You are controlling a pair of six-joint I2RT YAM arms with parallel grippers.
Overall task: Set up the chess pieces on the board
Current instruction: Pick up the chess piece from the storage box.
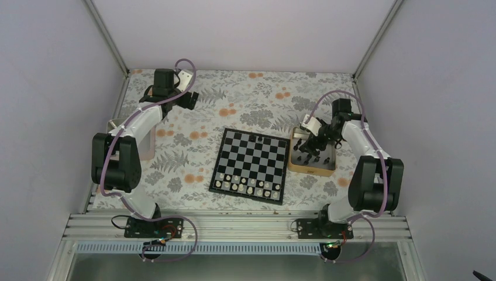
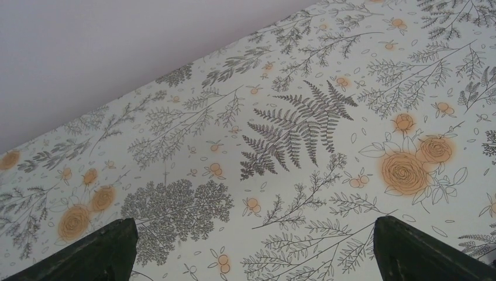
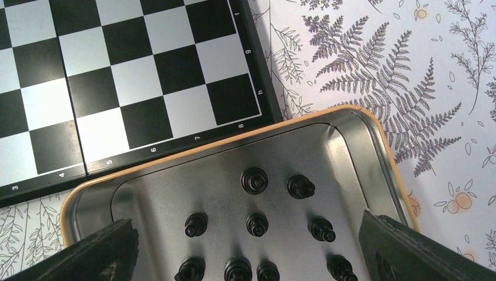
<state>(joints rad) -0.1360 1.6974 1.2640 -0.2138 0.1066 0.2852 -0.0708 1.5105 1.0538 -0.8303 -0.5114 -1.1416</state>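
Note:
The chequered board (image 1: 250, 165) lies mid-table; its corner also shows in the right wrist view (image 3: 117, 88). Two black chess pieces stand on its far row. White chessmen (image 1: 245, 186) fill the two near rows. Several black chess pieces (image 3: 257, 225) stand in the tan-rimmed tray (image 1: 295, 165), whose grey floor shows in the right wrist view (image 3: 175, 193). My right gripper (image 3: 248, 252) hovers open over the tray with the pieces between its fingers (image 3: 96, 254). My left gripper (image 2: 251, 257) is open and empty above the floral cloth at the far left (image 1: 186, 93).
A second tray (image 1: 147, 146) sits at the left, mostly hidden by the left arm. Grey walls enclose the table on three sides. The floral cloth (image 1: 245, 99) covers the table.

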